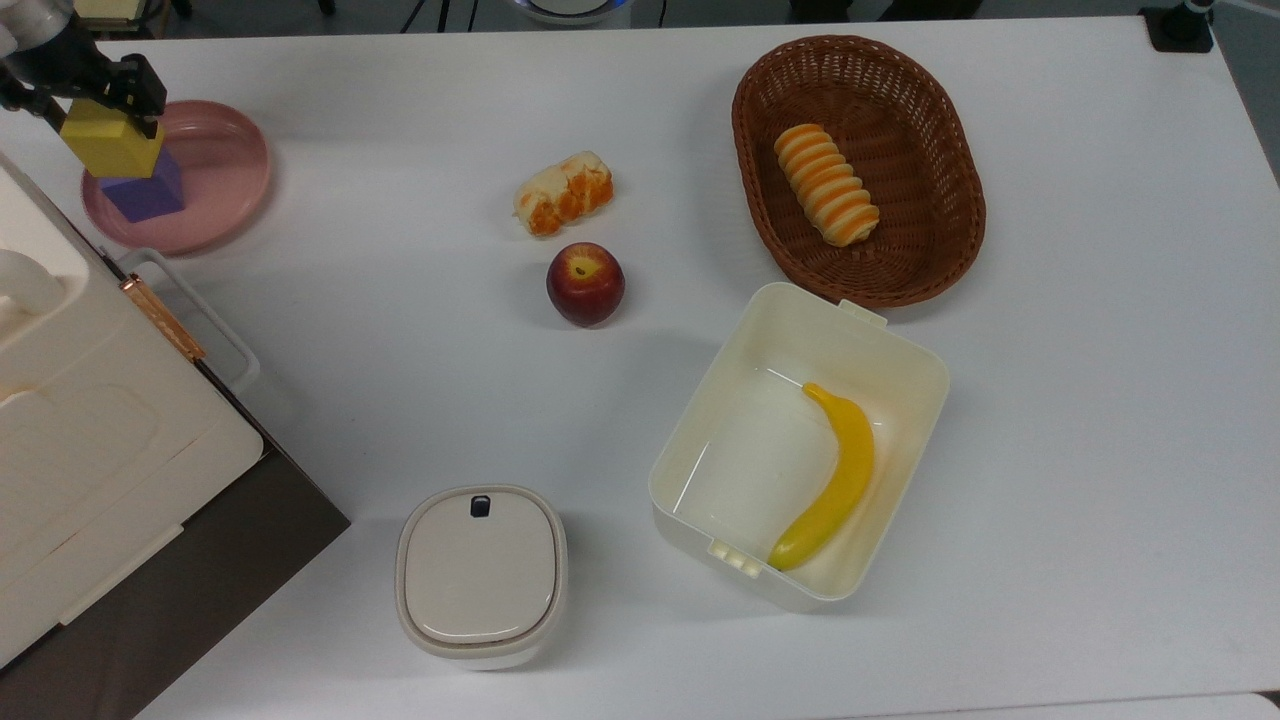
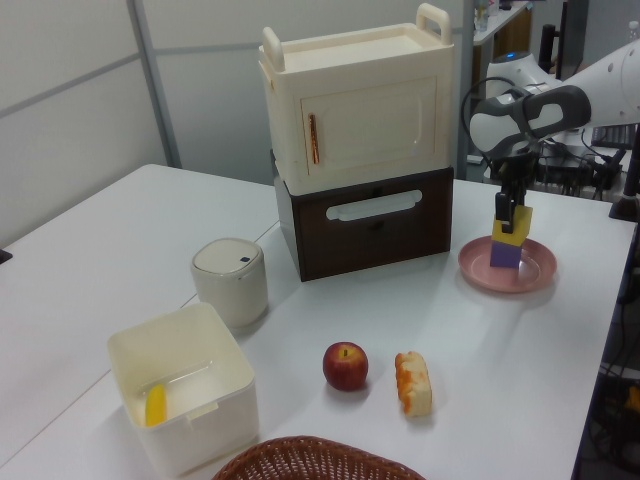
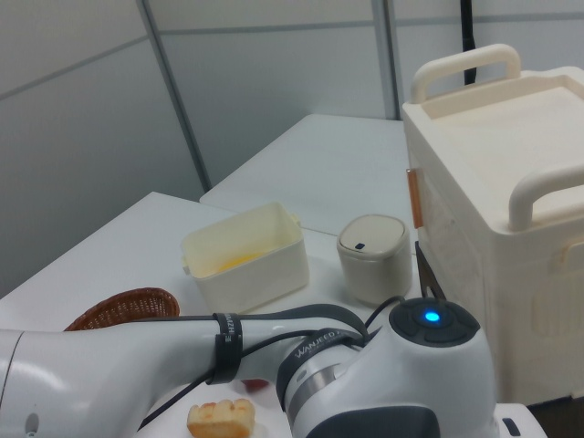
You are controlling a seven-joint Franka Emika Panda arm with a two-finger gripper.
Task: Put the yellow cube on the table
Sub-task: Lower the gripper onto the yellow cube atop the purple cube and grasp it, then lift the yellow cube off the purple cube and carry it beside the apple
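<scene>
The gripper (image 1: 100, 100) sits around the yellow cube (image 1: 112, 148), but I cannot tell if it grips. The cube is on the purple cube (image 1: 150, 190), not yet on the desk (image 1: 400, 300).

The Franka arm (image 3: 274, 383) is glossy white with grey joint bands, a glowing blue light, black cables and a black pincer (image 2: 506, 212).

The robot arm (image 3: 274, 365) fills the foreground below the cream appliance (image 3: 502, 228).
</scene>
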